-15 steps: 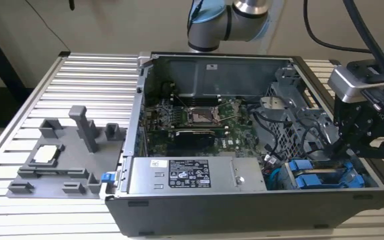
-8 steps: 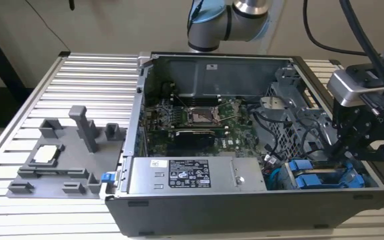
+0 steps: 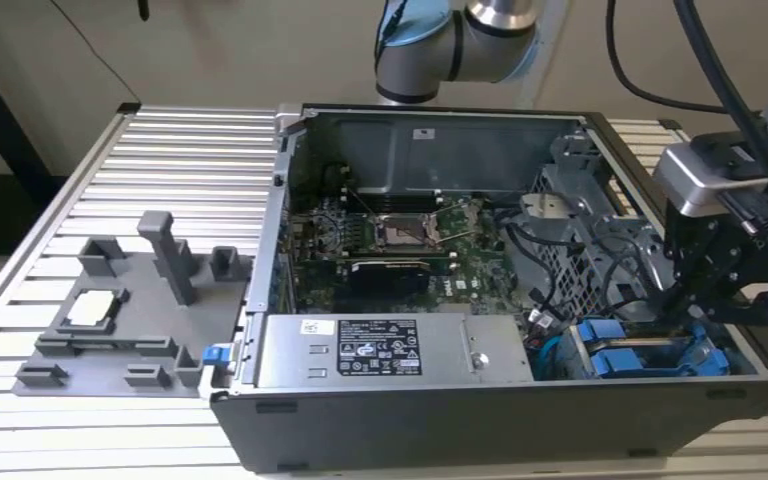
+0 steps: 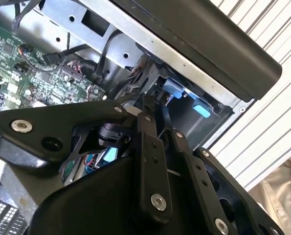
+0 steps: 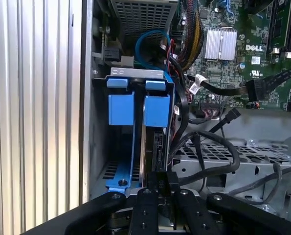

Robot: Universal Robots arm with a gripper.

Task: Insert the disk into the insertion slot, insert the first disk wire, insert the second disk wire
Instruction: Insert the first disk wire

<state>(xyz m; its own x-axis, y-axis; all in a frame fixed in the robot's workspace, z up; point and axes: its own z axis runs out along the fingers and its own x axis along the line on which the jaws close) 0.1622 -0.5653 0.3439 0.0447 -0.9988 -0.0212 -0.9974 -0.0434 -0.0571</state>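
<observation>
The disk (image 5: 154, 142) stands on edge in its blue carrier (image 5: 157, 110), inside the insertion slot (image 5: 99, 147), a grey metal bay at the case's corner. A second blue carrier (image 5: 121, 107) sits beside it. In the first wrist view my gripper (image 5: 162, 180) is at the disk's near end. Its fingertips are closed on something between them. In the exterior view the gripper (image 3: 704, 315) hangs over the blue carriers (image 3: 618, 360) at the case's right. Black wires (image 5: 209, 142) loop loose next to the bay.
The open computer case holds a motherboard (image 3: 398, 235), a silver labelled power-supply box (image 3: 377, 350) and a perforated cage (image 3: 578, 260). A blue cable (image 5: 145, 44) curls behind the bay. A grey fixture (image 3: 131, 310) stands on the ribbed table at the exterior view's left.
</observation>
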